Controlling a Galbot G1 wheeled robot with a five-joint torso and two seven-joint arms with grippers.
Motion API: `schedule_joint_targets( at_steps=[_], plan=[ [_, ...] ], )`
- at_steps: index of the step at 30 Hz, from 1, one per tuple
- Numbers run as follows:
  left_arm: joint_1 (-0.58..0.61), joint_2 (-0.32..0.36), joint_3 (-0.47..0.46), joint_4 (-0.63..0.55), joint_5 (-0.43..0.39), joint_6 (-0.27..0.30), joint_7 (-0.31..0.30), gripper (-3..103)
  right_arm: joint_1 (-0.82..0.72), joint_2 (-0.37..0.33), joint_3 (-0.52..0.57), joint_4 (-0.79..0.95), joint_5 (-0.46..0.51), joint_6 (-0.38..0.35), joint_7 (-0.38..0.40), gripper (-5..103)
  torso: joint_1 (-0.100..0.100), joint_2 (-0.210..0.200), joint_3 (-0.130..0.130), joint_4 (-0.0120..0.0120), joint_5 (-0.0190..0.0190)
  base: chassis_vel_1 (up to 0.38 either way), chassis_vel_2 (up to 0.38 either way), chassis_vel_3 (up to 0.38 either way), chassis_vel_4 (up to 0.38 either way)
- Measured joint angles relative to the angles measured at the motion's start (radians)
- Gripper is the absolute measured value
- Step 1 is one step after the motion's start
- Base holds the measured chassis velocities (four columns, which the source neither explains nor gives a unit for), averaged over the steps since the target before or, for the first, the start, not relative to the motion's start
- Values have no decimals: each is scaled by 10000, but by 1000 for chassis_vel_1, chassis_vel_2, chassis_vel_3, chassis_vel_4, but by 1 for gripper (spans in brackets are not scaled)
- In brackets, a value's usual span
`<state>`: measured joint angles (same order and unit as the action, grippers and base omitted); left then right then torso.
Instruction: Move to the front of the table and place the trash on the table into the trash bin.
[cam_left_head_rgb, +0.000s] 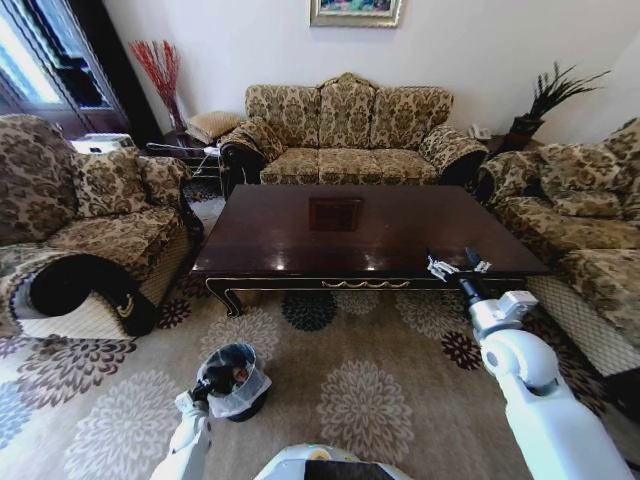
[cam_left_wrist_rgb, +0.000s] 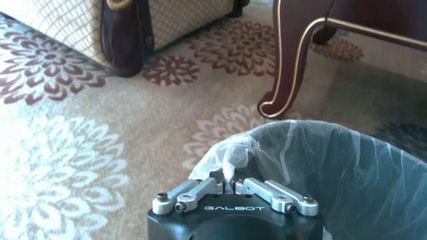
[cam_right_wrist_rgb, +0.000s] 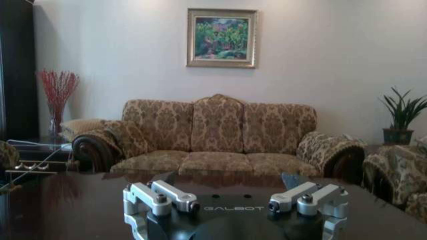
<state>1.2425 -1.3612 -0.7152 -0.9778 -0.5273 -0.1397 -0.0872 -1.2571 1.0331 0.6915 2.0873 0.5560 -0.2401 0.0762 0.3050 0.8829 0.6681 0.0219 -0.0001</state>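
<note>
Left gripper (cam_left_wrist_rgb: 233, 186) jaws apparently clenched on the trash bin (cam_left_wrist_rgb: 333, 165) liner; right gripper (cam_right_wrist_rgb: 230, 192) jaws released over the table (cam_left_head_rgb: 300, 235).

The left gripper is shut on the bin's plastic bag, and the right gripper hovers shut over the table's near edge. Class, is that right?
Not quite. The right gripper is open, fingers spread wide in the right wrist view. The left gripper does pinch the plastic bag of the trash bin, by the table.

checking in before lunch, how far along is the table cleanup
The table top looks bare, so clearing appears done. The left gripper is shut on the trash bin liner's rim; the right gripper is open and empty over the table's near edge. Nothing visible remains.
</note>
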Motion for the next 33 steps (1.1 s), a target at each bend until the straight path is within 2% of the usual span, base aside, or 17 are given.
schedule_joint_targets(
  at_steps=[6,9,14,16,17,18,20,22,23,26,28,30,31,33],
  plan=[
    [-68,10,48,155,-212,-202,119,3,-40,14,-40,-12,-49,38,-13,100,0,1,0,-1,1,0,0,0,0],
    [-236,67,195,452,-467,-528,187,3,-61,18,-91,-31,-105,72,-42,100,1,1,0,-1,1,0,0,0,0],
    [-389,68,291,676,-476,-694,209,3,-67,30,-161,-32,-141,101,-52,100,2,1,1,-1,0,0,0,0,0],
    [-430,28,315,816,-181,-694,216,2,-72,12,-173,-15,-148,129,-55,100,2,2,1,-2,1,0,0,0,0],
    [-430,20,316,854,-51,-695,218,7,-73,-7,-160,-14,-148,141,-55,100,2,2,0,-2,-1,0,0,0,0],
    [-430,20,316,854,-51,-695,218,7,-73,-7,-160,-14,-148,141,-55,100,2,2,0,-2,-1,0,0,0,0],
    [-429,10,279,933,154,-690,147,18,-67,-59,-97,-31,-135,190,-69,100,1,3,1,1,3,0,0,0,0],
    [-426,13,271,939,178,-689,141,18,-49,-76,-80,-48,-129,211,-74,100,1,3,1,3,5,0,0,0,0],
    [-413,16,265,913,163,-688,142,28,-17,-92,-71,-66,-123,236,-77,100,1,3,0,-2,3,0,0,0,0],
    [-351,26,253,743,-17,-620,136,34,45,-105,-82,-76,-110,251,-76,100,2,3,1,-1,3,0,0,0,0],
    [-275,31,227,463,-230,-489,116,44,90,-130,-101,-69,-96,251,-69,100,1,3,1,0,3,0,0,0,0],
    [-241,31,203,339,-299,-437,109,44,105,-142,-105,-58,-87,251,-66,100,2,3,1,-1,3,0,0,0,0],
    [-91,31,48,-197,-442,-205,93,56,170,-195,-110,-4,-36,239,-50,100,1,3,1,-1,2,0,0,0,0],
    [15,34,-168,-659,-401,-135,93,66,225,-241,-112,60,7,210,-27,100,2,3,1,0,1,0,0,0,0]
  ],
)
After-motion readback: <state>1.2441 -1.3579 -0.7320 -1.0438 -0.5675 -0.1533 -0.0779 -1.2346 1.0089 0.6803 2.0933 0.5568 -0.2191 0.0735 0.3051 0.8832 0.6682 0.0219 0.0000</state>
